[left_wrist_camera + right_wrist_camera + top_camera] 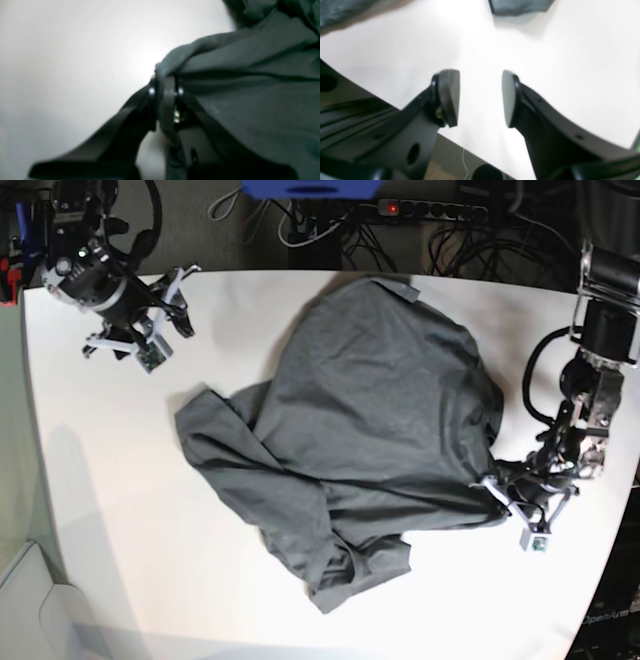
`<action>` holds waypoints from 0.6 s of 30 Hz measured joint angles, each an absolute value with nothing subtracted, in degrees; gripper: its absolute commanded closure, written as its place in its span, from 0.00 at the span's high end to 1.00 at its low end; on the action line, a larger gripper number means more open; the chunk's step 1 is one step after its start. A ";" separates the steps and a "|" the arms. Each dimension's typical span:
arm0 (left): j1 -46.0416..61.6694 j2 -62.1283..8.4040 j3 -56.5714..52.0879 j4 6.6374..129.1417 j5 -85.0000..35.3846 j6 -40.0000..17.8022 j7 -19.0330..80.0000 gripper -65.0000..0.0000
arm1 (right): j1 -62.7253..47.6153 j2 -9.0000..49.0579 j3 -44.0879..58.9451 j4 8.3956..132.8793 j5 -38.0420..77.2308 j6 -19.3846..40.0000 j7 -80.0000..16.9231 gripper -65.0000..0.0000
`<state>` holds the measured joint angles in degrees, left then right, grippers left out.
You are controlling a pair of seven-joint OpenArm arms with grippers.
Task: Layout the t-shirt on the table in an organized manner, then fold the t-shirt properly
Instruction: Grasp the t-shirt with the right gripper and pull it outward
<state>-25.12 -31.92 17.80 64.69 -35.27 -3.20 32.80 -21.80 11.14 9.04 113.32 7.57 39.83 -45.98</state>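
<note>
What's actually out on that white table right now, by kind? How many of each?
t-shirt, dark grey, crumpled: 1
end effector: 2 (left end effector pinching the shirt's edge, right end effector open over bare table)
Total: 3

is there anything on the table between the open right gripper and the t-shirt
Nothing visible. Only bare white table lies between the right gripper, hovering open near the far corner, and the crumpled t-shirt. The left gripper already pinches the shirt's opposite edge.
</note>
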 measured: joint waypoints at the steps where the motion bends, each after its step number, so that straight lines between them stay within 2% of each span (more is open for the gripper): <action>1: -24.97 -32.67 17.80 64.99 -35.33 -3.22 32.47 0.01 | -20.93 10.50 9.06 113.32 7.44 39.83 -45.98 0.44; 4: -24.25 -34.63 17.80 66.92 -35.55 -3.11 32.25 0.02 | -16.60 8.51 9.13 113.32 7.88 40.16 -48.27 0.44; 6: -23.44 -36.07 17.91 67.99 -36.01 -3.20 32.42 0.07 | -13.19 8.49 8.95 113.34 7.79 40.18 -51.96 0.44; 8: -22.68 -37.21 17.93 68.66 -35.66 -2.98 32.58 0.19 | -9.21 7.88 8.38 113.16 6.83 39.94 -55.83 0.44; 14: -20.29 -38.11 17.80 69.38 -35.59 -3.05 32.16 0.64 | 2.72 5.63 3.70 112.92 7.31 39.99 -61.98 0.44; 16: -18.81 -37.93 17.02 69.43 -35.40 -3.09 32.47 0.74 | 5.13 4.97 0.23 112.27 7.77 40.03 -61.78 0.44; 18: -17.08 -37.58 13.34 69.45 -35.64 -4.16 32.80 0.79 | 7.49 4.73 -3.73 109.23 7.88 40.05 -61.87 0.46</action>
